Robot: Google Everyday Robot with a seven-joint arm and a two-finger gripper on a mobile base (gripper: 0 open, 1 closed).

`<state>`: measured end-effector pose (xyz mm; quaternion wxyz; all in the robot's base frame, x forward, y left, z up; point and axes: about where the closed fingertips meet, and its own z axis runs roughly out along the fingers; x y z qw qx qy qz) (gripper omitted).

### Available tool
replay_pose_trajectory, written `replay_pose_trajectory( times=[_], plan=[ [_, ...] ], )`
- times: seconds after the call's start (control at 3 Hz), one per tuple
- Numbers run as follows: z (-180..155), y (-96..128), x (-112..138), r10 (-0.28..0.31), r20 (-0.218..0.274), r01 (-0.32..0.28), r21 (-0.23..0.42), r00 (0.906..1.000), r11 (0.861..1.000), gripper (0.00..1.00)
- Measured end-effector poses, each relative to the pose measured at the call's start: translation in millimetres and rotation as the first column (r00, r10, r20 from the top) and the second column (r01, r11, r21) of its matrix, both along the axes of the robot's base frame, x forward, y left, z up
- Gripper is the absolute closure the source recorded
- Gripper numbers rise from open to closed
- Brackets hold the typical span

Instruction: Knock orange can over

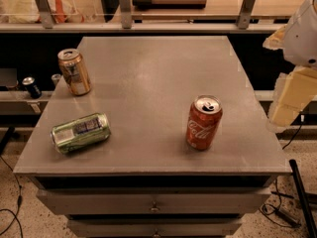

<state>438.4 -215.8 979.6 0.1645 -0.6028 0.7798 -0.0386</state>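
The orange can stands upright near the left edge of the grey table. It is golden-orange with a dark label panel and a silver top. My gripper hangs off the table's right edge, at the end of the white arm. It is far to the right of the orange can and touches nothing.
A red Coca-Cola can stands upright at front right, between the gripper and the orange can. A green can lies on its side at front left. A shelf with railing posts runs behind the table. Cables lie on the floor.
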Motion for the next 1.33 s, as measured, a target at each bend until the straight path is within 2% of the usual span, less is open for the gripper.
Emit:
replay_pose_trajectory(
  times=[0.33, 0.67, 1.0, 1.33],
  plan=[
    [3.4, 1.4, 5.6, 0.006, 0.008, -0.006, -0.002, 1.0000, 1.000, 0.00],
    [11.2, 15.3, 30.7, 0.045, 0.014, -0.044, -0.008, 0.9989, 0.999, 0.00],
    [11.4, 37.7, 63.9, 0.074, 0.006, -0.074, 0.011, 0.9973, 0.997, 0.00],
    [1.3, 58.6, 95.7, 0.054, -0.015, -0.052, 0.119, 0.9984, 0.991, 0.00]
  ],
)
